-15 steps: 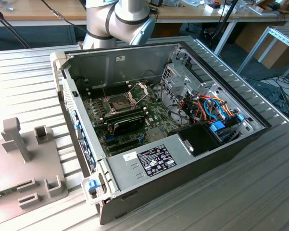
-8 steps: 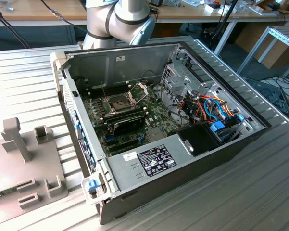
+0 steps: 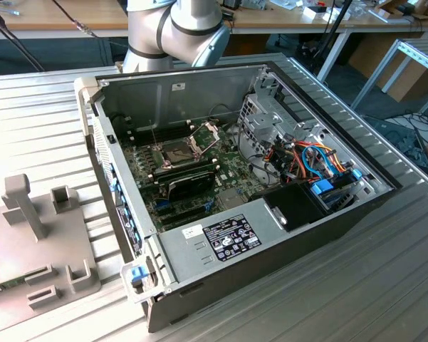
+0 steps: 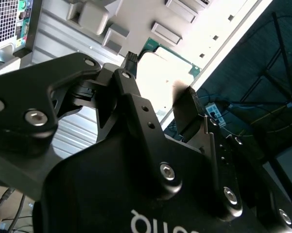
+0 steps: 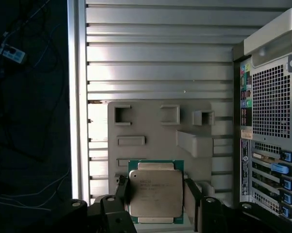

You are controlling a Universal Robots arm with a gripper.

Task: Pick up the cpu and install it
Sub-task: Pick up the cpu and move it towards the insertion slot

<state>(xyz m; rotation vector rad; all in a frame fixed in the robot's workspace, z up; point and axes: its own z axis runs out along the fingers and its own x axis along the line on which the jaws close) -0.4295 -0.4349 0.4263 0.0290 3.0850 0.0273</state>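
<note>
The cpu point(image 5: 155, 194) is a small square chip with a pale silver top and a green rim. My gripper point(image 5: 156, 190) is shut on it, one dark finger point(image 5: 122, 188) against each of two opposite edges. It hangs above the grey fixture plate point(image 5: 150, 128), clear of the plate's surface. In the second wrist view the cpu point(image 4: 171, 58) shows as a bright square with a green edge between the same fingertips point(image 4: 189, 99). In the exterior view the dark square socket point(image 3: 176, 151) stands with its metal frame hinged up on the green motherboard point(image 3: 228, 169).
The open computer case point(image 3: 270, 235) lies on the ribbed metal table, with its rear panel point(image 5: 267, 121) close beside the fixture. The fixture point(image 3: 50, 242) carries raised posts and slots. The table's edge point(image 5: 77, 97) runs just past the fixture, with cables on the floor beyond.
</note>
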